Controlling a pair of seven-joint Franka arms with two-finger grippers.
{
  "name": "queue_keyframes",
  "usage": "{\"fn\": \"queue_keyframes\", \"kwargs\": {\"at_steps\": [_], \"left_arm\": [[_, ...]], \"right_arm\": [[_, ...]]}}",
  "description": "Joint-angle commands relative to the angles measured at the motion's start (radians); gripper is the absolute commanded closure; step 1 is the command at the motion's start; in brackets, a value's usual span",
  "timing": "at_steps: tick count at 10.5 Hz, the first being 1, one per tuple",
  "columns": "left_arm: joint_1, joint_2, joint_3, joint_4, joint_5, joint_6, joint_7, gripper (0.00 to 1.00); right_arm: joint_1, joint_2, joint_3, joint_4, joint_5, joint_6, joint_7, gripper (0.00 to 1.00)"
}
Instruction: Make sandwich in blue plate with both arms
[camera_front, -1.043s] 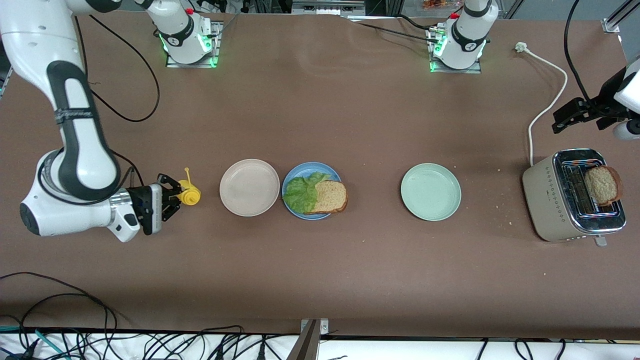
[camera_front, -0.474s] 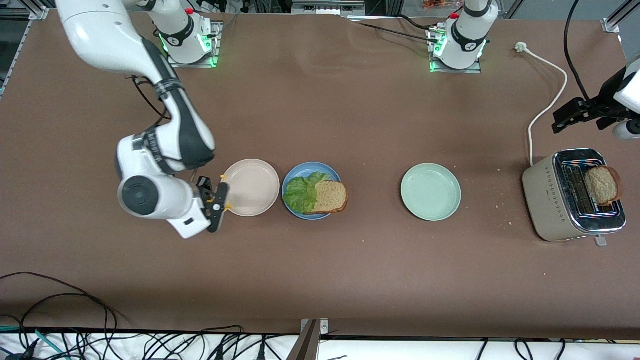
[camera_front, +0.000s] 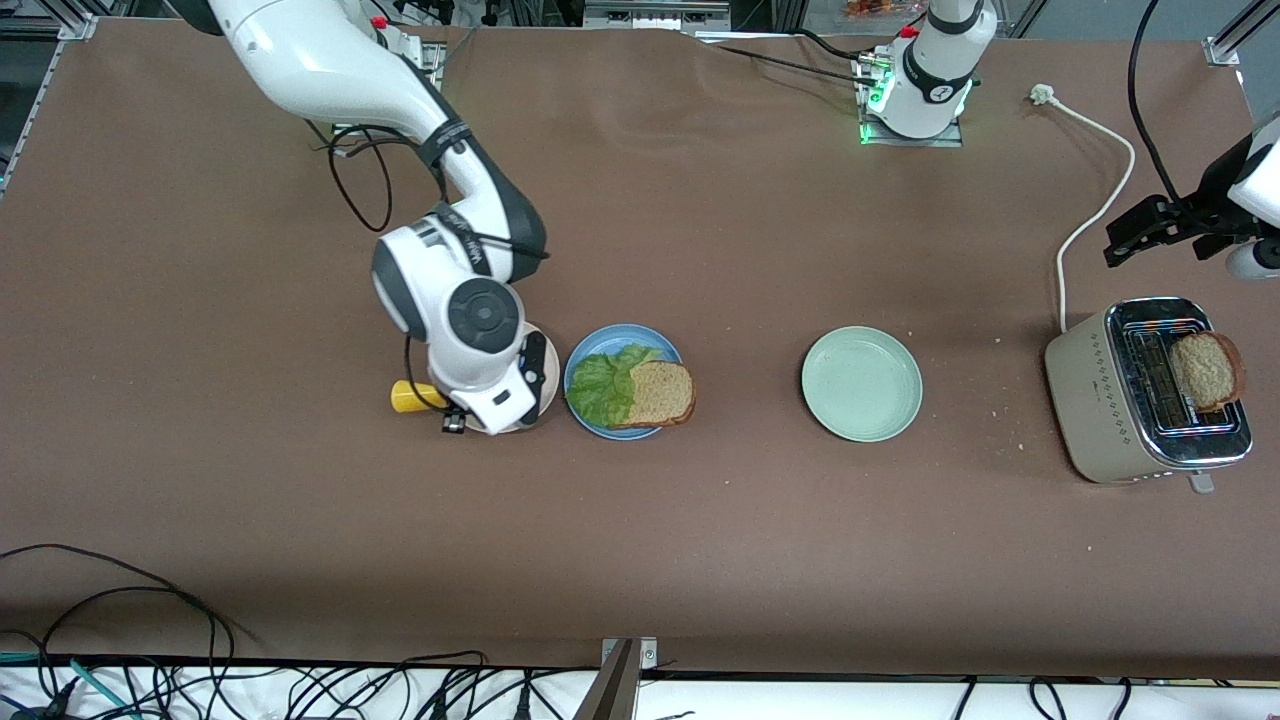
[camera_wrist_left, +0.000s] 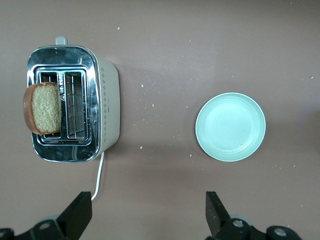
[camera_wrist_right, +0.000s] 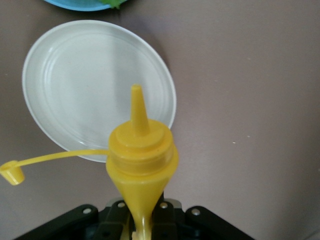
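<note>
The brown matte bench (camera_front: 700, 540) carries three round shallow plates in a row (beige (camera_front: 545, 395), medium-blue (camera_front: 600, 345), pale green (camera_front: 861, 383)) and a cream-and-chrome toaster (camera_front: 1110, 400) at the left arm's end.

even bright overhead light, soft shadows, sharp focus

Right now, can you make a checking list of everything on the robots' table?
Surface: brown table, some crumbs near the toaster.
Job's things: blue plate holds lettuce with one bread slice on it; second bread slice sticks out of the toaster.
Clutter: beige plate, pale green plate.
Grippers: right gripper shut on yellow squeeze bottle, cap off, over the beige plate's edge; left gripper open, waiting above the table near the toaster.
Cables: toaster cord unplugged; black cables at the table's edges.
Surroundings: metal frame parts, tangled cables and equipment beyond the table.
</note>
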Motion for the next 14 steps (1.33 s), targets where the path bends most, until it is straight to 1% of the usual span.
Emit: {"fn": "queue_keyframes", "kwargs": {"at_steps": [1, 3, 4, 6, 7, 10, 11, 12, 14], "left_arm": [[0.006, -0.005, -0.005, 0.011, -0.008, -0.017, -0.001, 0.00], [0.006, -0.005, -0.005, 0.011, -0.008, -0.017, -0.001, 0.00], [0.006, -0.003, -0.005, 0.011, -0.008, -0.017, -0.001, 0.00], [0.006, -0.003, -0.005, 0.011, -0.008, -0.017, -0.002, 0.00], [0.006, -0.003, -0.005, 0.011, -0.007, -0.017, -0.002, 0.00], [0.006, -0.003, -0.005, 0.011, -0.007, -0.017, -0.004, 0.00], [0.001, -0.003, -0.006, 0.011, 0.001, -0.017, -0.004, 0.00], [0.001, -0.003, -0.008, 0.011, -0.002, -0.017, 0.002, 0.00], [0.001, 0.003, -0.006, 0.011, -0.008, -0.011, 0.012, 0.00]], "right_arm": [[0.073, 0.030, -0.011, 0.028, -0.114, -0.096, 0.013, 0.86], [0.134, 0.039, -0.013, 0.028, -0.173, -0.138, 0.015, 0.86], [0.148, 0.044, -0.013, 0.028, -0.197, -0.155, 0.013, 0.86], [0.207, 0.073, -0.013, 0.028, -0.264, -0.210, 0.023, 0.86], [0.221, 0.082, -0.013, 0.028, -0.289, -0.216, 0.030, 0.86], [0.219, 0.090, -0.013, 0.028, -0.291, -0.216, 0.030, 0.86], [0.210, 0.082, -0.013, 0.031, -0.277, -0.218, 0.029, 0.86], [0.184, 0.067, -0.019, 0.031, -0.230, -0.224, 0.015, 0.86], [0.028, 0.007, -0.007, 0.031, -0.030, -0.216, -0.040, 0.86]]}}
